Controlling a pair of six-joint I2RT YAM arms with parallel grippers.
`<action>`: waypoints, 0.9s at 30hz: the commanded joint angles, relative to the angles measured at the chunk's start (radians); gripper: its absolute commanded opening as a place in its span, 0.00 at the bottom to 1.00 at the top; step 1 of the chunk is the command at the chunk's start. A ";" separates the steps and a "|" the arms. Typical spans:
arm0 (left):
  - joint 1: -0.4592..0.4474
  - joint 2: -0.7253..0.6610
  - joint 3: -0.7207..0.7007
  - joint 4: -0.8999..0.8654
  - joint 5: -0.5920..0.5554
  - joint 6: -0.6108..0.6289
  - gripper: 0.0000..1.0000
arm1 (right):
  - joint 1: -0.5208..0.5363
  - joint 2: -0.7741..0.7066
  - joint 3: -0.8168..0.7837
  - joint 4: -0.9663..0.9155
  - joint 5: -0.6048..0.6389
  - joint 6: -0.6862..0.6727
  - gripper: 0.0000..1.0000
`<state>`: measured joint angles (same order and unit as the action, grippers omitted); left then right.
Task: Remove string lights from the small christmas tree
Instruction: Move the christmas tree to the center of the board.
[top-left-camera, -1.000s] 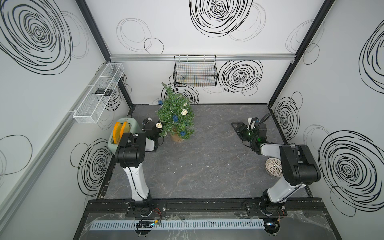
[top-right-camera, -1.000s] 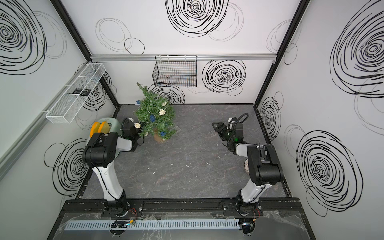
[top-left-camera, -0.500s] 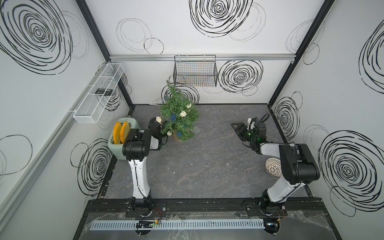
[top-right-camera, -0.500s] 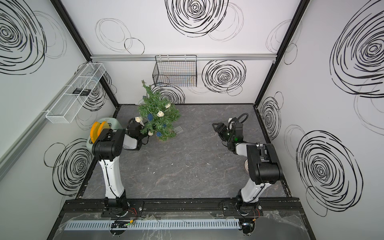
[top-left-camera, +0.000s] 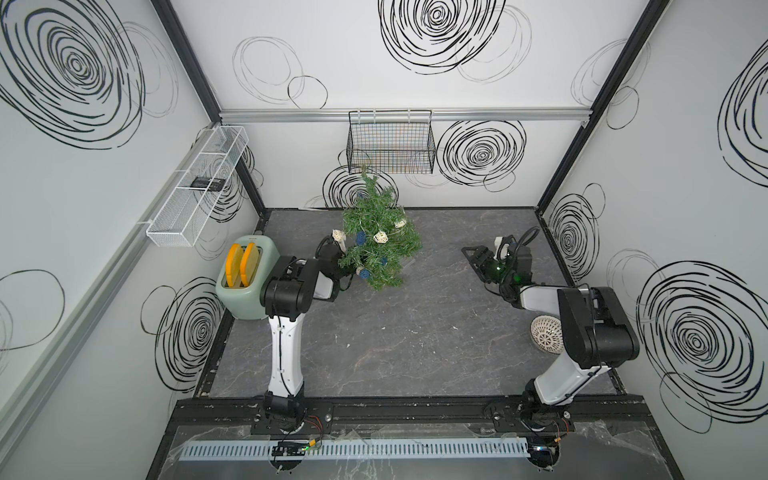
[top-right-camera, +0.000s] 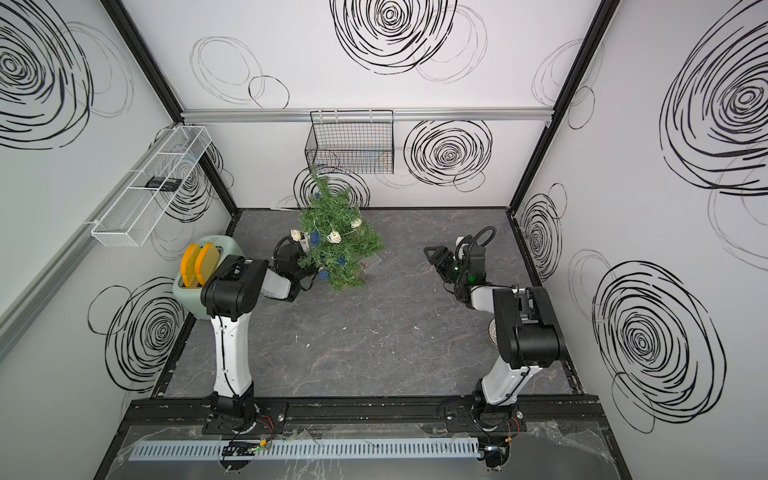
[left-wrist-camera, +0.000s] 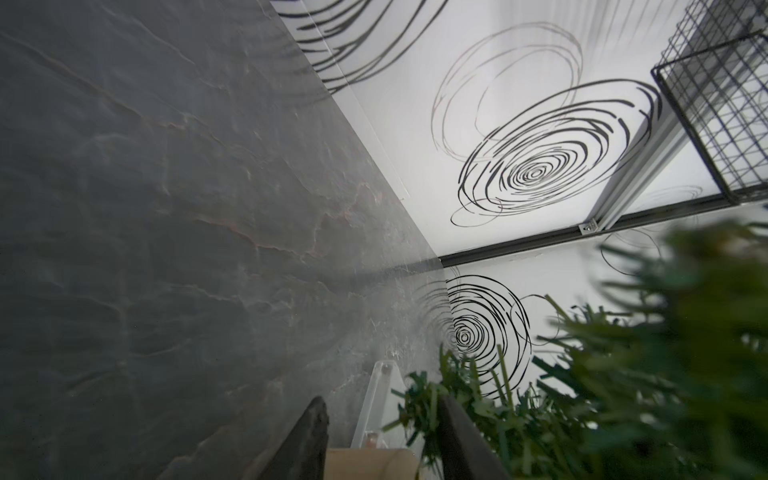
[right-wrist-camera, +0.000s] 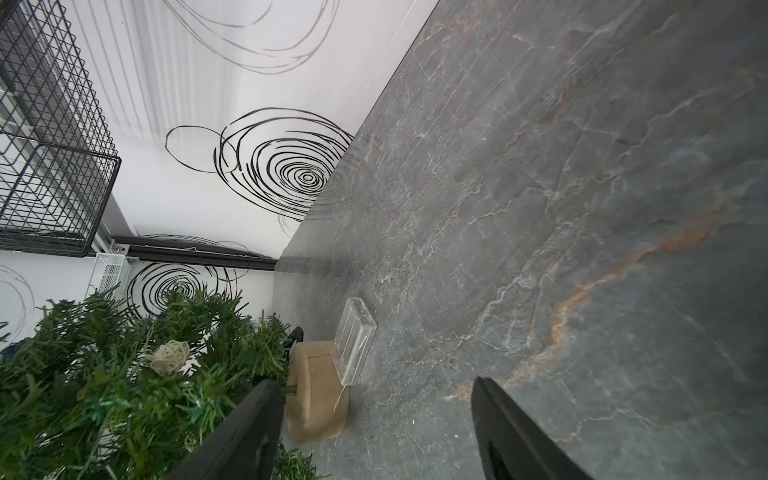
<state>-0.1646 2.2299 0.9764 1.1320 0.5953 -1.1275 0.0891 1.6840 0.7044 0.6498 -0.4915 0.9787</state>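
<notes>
— Well, what is found from nine o'clock across, the near edge being taken as six?

— At nine o'clock a mint-green toaster (top-left-camera: 245, 286) is set against the wall, two orange toast slices (top-left-camera: 242, 266) standing in its slots. Just beside it, toward ten, the left gripper (left-wrist-camera: 380, 415) is pushed under the lowest branches. Its jaws are seen half closed about the wooden base (right-wrist-camera: 318, 399) of the small christmas tree (top-left-camera: 380, 249), which appears to be held there.

— And the string lights (top-left-camera: 380, 237)?

— They are draped over the tree at about eleven o'clock. Cream and dark blue woven balls (top-left-camera: 360, 238) are lodged among the needles, and a clear battery box (right-wrist-camera: 355, 345) is propped on the table (top-left-camera: 415, 353), seemingly touching the base.

— How may they be expected to handle?

— Very little weight is expected. The wire (right-wrist-camera: 343, 395) is thin and limp and would likely be snagged on the bristles; the balls look hollow and could be crushed. The wire close to a ball, or the stiff box, is judged the better hold. The pull should be kept gentle and the tree steadied at its base, since it seems easily tipped.

— And farther right?

— At two o'clock the right gripper (top-left-camera: 473, 257) is held well apart from the tree, jaws spread wide, nothing between them. At four, a white latticed dome (top-left-camera: 546, 336) is half hidden behind that arm.
</notes>
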 joint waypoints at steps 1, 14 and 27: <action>-0.074 0.024 -0.024 0.081 0.066 -0.037 0.47 | 0.005 -0.002 0.006 -0.008 -0.004 -0.008 0.76; -0.177 -0.052 -0.233 0.306 -0.011 -0.160 0.48 | 0.003 -0.070 -0.031 -0.033 0.011 -0.008 0.76; -0.068 -0.464 -0.597 0.097 -0.329 -0.147 0.70 | -0.027 -0.280 -0.054 -0.225 0.113 -0.028 0.81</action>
<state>-0.2321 1.8462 0.4232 1.2728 0.3748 -1.2739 0.0669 1.4582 0.6601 0.4946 -0.4274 0.9634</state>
